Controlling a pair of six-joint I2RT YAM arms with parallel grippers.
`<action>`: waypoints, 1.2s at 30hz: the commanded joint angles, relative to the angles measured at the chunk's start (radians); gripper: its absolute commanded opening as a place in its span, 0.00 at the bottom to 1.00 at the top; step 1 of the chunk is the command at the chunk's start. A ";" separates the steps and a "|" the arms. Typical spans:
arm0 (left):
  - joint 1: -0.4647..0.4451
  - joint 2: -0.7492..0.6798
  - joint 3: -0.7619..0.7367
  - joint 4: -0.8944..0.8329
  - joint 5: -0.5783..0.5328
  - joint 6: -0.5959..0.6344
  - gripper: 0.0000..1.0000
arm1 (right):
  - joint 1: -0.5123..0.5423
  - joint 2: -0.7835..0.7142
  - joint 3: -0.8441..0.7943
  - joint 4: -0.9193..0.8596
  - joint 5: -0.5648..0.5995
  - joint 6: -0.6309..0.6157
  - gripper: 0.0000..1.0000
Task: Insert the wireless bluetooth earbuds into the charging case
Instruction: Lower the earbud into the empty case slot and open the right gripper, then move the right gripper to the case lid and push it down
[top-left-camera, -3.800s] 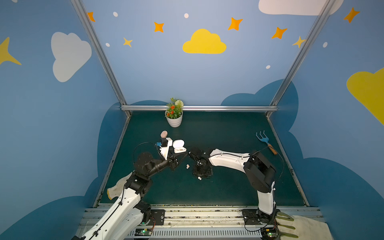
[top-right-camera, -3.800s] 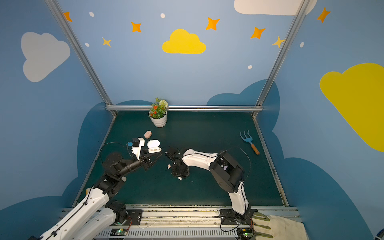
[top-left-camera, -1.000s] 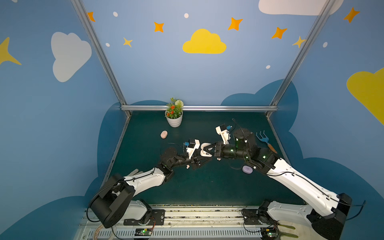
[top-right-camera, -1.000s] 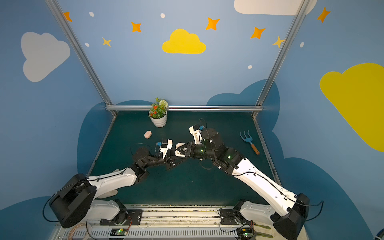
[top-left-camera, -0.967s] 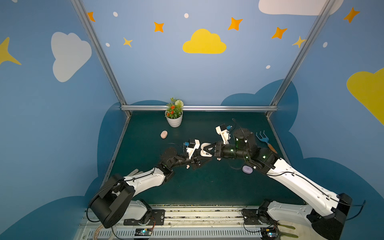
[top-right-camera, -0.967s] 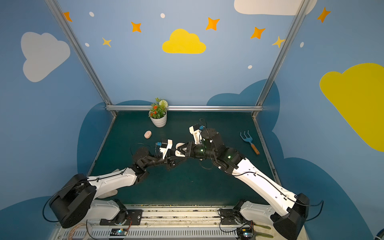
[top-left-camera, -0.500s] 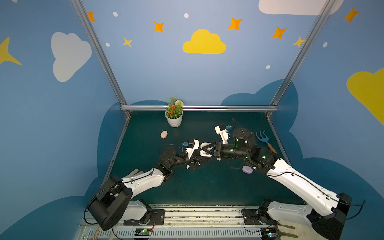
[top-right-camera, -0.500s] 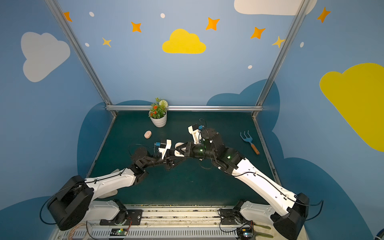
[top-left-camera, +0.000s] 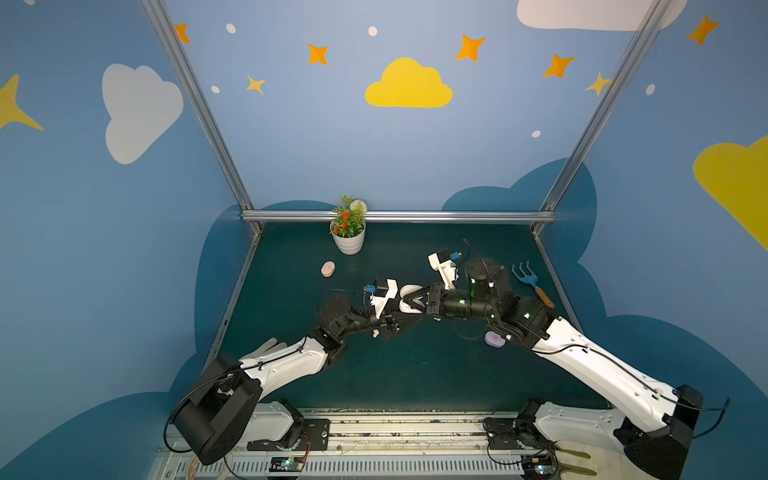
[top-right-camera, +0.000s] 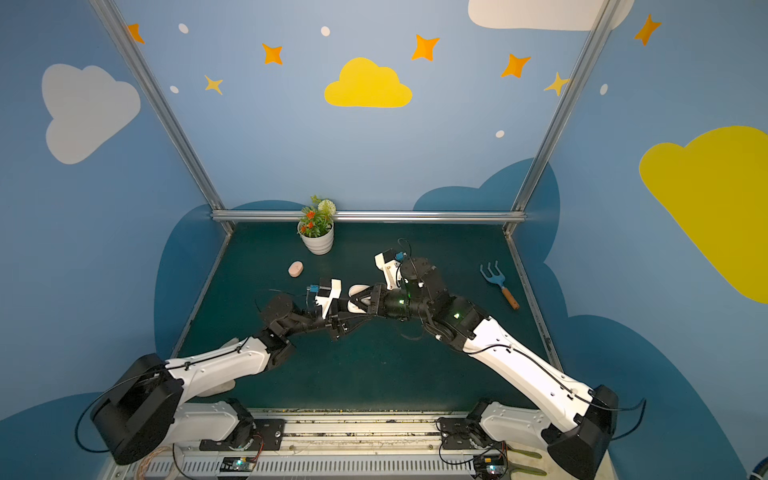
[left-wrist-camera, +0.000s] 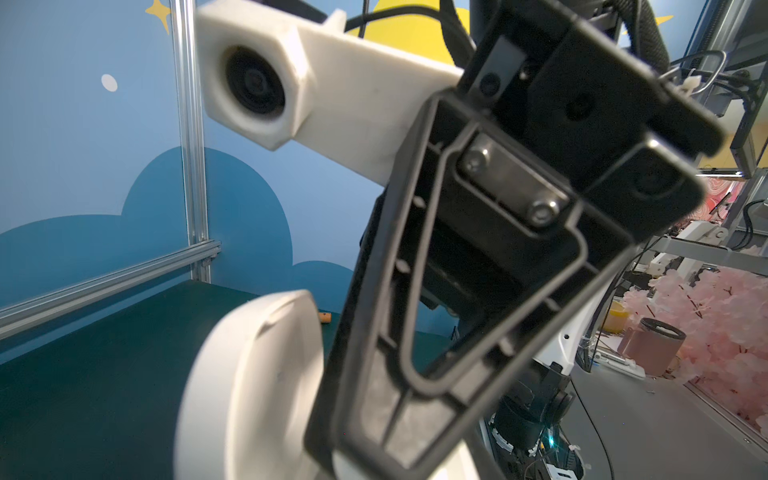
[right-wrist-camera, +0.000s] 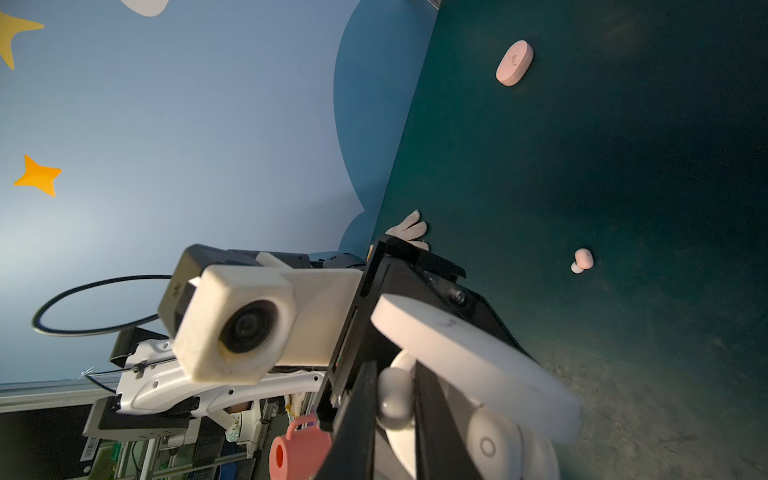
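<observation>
- Both arms are pictured reaching over the middle of the green worktop (top-left-camera: 415, 374), a little toward its rear edge. They are met tip to tip on a line roughly parallel to the front edge.
- The left gripper (top-left-camera: 405, 320) is closed on the white case (top-left-camera: 408, 308), which is held clear of the worktop. Its lid (right-wrist-camera: 457, 353) is hinged open and its mouth is turned toward the other arm.
- The right gripper (top-left-camera: 412, 300) is the one carrying the load. A whitish bud (right-wrist-camera: 395, 399) is seen pinched between its fingers (right-wrist-camera: 432, 424).
- The case lies directly to the left of that gripper. The bud is already at the open base, under the lid, so the coming move is judged a short push leftward and a release.
- The long axis of the case cannot be made out.
- What appears to be a seated bud (right-wrist-camera: 488, 446) is shown beside the gripped one.
- A pink case (top-left-camera: 328, 269) is left toward the rear-left corner, and a lilac case (top-left-camera: 494, 339) beside the right arm.
- A pink bud (top-left-camera: 375, 333) lies loose beneath the left gripper.
- In the earliest frames the white case was low beside the pink case, with the right gripper lowered over loose buds. A second ago the meeting pose was already taken, and little has shifted since.
</observation>
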 joint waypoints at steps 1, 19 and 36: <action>-0.004 -0.032 0.011 0.013 -0.011 0.015 0.20 | 0.005 0.002 -0.018 -0.023 0.016 0.001 0.19; -0.005 -0.049 0.006 -0.002 -0.020 0.019 0.20 | 0.003 -0.022 0.029 -0.137 0.075 -0.033 0.41; -0.012 -0.059 0.003 -0.034 -0.019 0.023 0.20 | -0.078 0.025 0.292 -0.410 0.146 -0.206 0.44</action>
